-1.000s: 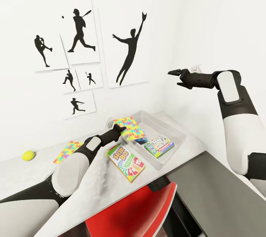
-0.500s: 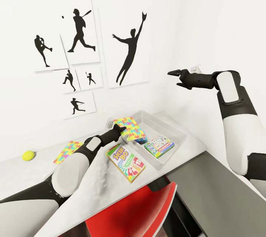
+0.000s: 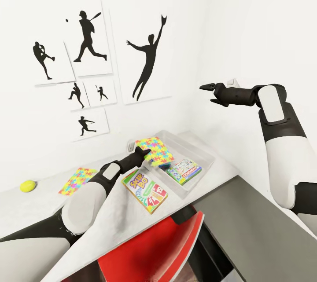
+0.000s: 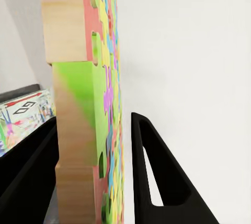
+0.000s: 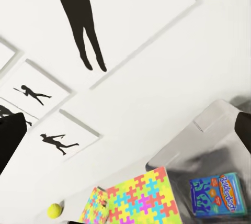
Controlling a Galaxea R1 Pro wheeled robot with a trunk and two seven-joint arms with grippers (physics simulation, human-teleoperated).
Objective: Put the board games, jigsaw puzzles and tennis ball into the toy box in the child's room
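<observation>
White walls with black sports pictures stand behind the worktop [image 3: 211, 172]. At the middle of the frame, the left gripper [image 3: 147, 155] has its jaws closed on a puzzle [image 3: 154, 150], tilted over the clear toy box [image 3: 204, 152]. It could catch the near rim and slip. The right gripper [image 3: 210, 90] hangs open, high up, well clear.
</observation>
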